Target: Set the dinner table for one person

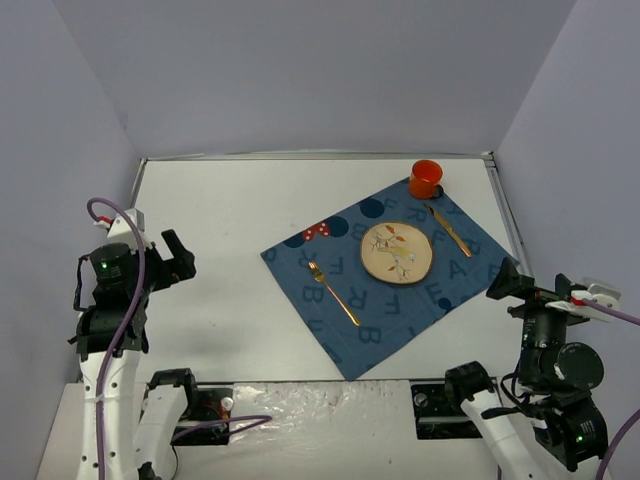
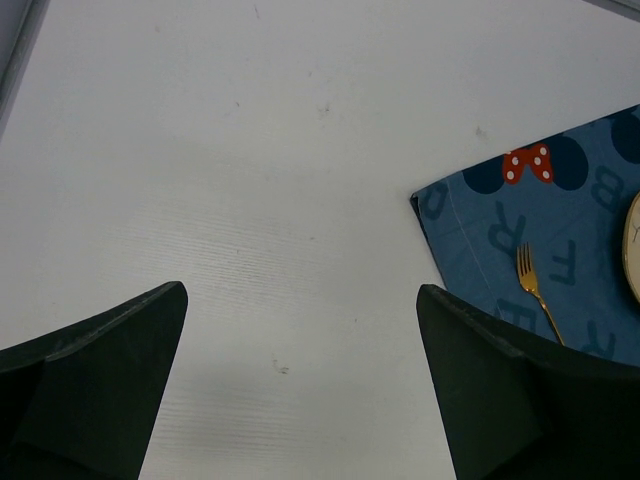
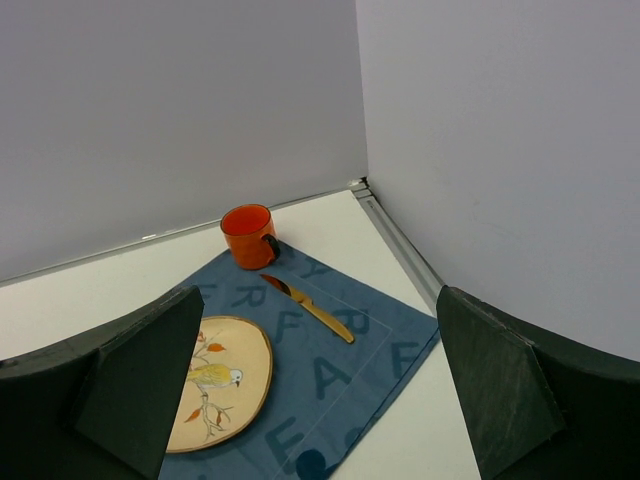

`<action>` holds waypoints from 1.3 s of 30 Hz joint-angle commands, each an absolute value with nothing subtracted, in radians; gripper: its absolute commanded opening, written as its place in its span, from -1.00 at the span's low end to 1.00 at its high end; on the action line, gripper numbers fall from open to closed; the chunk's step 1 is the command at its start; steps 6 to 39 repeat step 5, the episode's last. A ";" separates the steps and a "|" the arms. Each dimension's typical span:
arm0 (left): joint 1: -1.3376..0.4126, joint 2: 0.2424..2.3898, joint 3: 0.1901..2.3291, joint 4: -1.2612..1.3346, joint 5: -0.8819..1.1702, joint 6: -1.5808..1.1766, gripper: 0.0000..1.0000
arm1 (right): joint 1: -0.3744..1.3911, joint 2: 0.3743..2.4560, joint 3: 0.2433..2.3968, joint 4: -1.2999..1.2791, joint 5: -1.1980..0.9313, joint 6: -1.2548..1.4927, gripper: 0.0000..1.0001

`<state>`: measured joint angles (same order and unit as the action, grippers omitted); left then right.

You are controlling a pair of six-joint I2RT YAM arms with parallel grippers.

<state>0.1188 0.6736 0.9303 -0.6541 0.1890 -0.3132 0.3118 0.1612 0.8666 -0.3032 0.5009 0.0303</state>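
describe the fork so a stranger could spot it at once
On the white table, find the blue letter-printed cloth on the right. A round plate sits at its middle, and the fork is the thin gold piece left of it. Its tines set it apart from the gold knife, which lies right of the plate by the orange mug.

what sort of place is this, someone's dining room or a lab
Probably a robot lab cell, not a home: a plain white tabletop boxed in by bare grey walls, left arm and right arm bolted at its near edge, a plate staged on a blue cloth.
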 commanded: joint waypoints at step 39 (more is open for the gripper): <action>0.115 0.684 0.942 -0.597 0.166 -0.287 0.94 | 0.353 0.202 0.870 -0.202 0.545 0.035 1.00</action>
